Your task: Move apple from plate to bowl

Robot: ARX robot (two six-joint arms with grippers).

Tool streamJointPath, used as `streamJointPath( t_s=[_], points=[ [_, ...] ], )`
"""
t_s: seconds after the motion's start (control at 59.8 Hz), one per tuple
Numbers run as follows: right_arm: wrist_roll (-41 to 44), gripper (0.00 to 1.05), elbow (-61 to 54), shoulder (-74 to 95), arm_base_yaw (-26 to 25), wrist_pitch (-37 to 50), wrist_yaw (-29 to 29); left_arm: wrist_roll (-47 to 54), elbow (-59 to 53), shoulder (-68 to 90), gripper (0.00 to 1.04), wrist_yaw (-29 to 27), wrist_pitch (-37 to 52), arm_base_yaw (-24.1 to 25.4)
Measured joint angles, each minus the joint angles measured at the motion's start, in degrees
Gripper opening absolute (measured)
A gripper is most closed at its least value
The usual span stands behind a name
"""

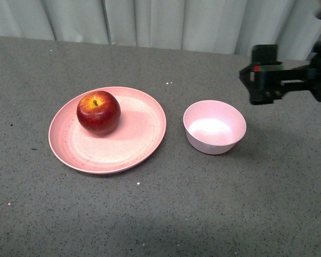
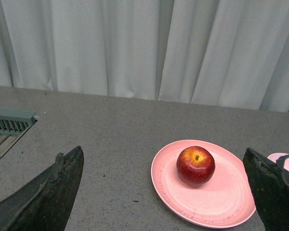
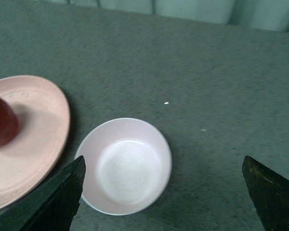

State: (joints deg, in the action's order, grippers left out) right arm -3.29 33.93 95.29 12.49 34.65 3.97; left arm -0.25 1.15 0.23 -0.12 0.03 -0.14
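The dark-red apple (image 1: 98, 112) sits on the far left part of the wide salmon-pink plate (image 1: 139, 139). The small pale pink bowl (image 1: 214, 127) stands empty to the right of the plate. My right gripper (image 1: 263, 75) is open and empty, raised beyond and right of the bowl. In the right wrist view the bowl (image 3: 126, 165) lies near one finger of the open gripper (image 3: 164, 192), with the plate (image 3: 33, 139) and part of the apple (image 3: 1, 120) at the edge. In the left wrist view my open left gripper (image 2: 166, 192) looks toward the apple (image 2: 195, 166) on the plate (image 2: 221, 197). The left arm is out of the front view.
Everything rests on a grey speckled table (image 1: 160, 214). A pale curtain (image 1: 166, 21) hangs behind its far edge. A grey grille (image 2: 9, 122) shows at the table's side in the left wrist view.
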Motion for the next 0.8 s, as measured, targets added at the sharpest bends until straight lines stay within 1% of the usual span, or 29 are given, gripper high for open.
streamJointPath(
  t_s=[0.017, 0.033, 0.067, 0.084, 0.117, 0.184, 0.218, 0.251, 0.318, 0.368, 0.385, 0.452, 0.502, 0.535, 0.736, 0.803],
  points=[
    [0.0, 0.95, -0.5, -0.3, -0.2, 0.5, -0.2, 0.0, 0.0, 0.0, 0.98, 0.0, 0.0, 0.0],
    [0.3, 0.94, -1.5, -0.4, -0.4, 2.8, -2.1, 0.0, 0.0, 0.0, 0.98, 0.0, 0.0, 0.0],
    [1.1, 0.87, -4.5, 0.4, -0.5, 13.3, -8.3, 0.0, 0.0, 0.0, 0.98, 0.0, 0.0, 0.0],
    [1.4, 0.86, -5.2, 0.6, -0.5, 15.8, -9.6, 0.0, 0.0, 0.0, 0.98, 0.0, 0.0, 0.0],
    [2.0, 0.78, -8.5, 1.3, -0.9, 25.2, -13.6, 0.0, 0.0, 0.0, 0.98, 0.2, 0.0, 0.0],
    [2.6, 0.68, -12.9, 0.5, -1.7, 34.6, -14.2, 0.0, 0.0, 0.0, 0.98, 0.1, 0.0, 0.0],
    [2.7, 0.62, -14.3, -0.5, -2.2, 37.2, -14.1, 0.0, 0.0, 0.0, 0.98, 0.1, 0.0, 0.0],
    [2.9, 0.57, -15.5, -2.1, -2.6, 38.0, -13.8, 0.0, 0.0, 0.0, 0.98, 0.1, 0.0, 0.0],
    [3.1, 0.39, -19.3, -7.9, -4.0, 37.7, -12.4, 0.0, 0.0, 0.0, 0.98, 0.1, 0.0, 0.0],
    [3.1, 0.28, -21.3, -10.9, -4.7, 36.5, -11.5, 0.0, 0.0, 0.0, 0.98, 0.1, 0.0, 0.0],
    [3.2, 0.27, -21.5, -11.5, -4.8, 35.8, -11.4, 0.0, 0.0, 0.0, 0.98, 0.1, 0.0, 0.0],
    [3.2, 0.14, -22.9, -16.6, -5.7, 30.6, -10.7, 0.0, 0.0, 0.0, 0.98, 0.1, 0.0, 0.0],
    [3.3, 0.07, -23.8, -19.4, -6.1, 29.2, -10.3, 0.0, 0.0, 0.0, 0.98, 0.1, 0.0, 0.0],
    [3.4, 0.0, -24.7, -21.9, -6.5, 28.4, -9.9, 0.0, 0.0, 0.0, 0.98, 0.1, 0.0, 0.0],
    [3.4, 0.01, -28.4, -30.6, -8.1, 23.3, -8.2, 0.0, 0.0, 0.0, 0.98, 0.1, 0.0, 0.0],
    [3.4, 0.01, -29.4, -33.5, -10.4, 21.3, -4.8, 0.0, 0.0, 0.0, 0.98, 0.1, 0.0, 0.0]
  ],
)
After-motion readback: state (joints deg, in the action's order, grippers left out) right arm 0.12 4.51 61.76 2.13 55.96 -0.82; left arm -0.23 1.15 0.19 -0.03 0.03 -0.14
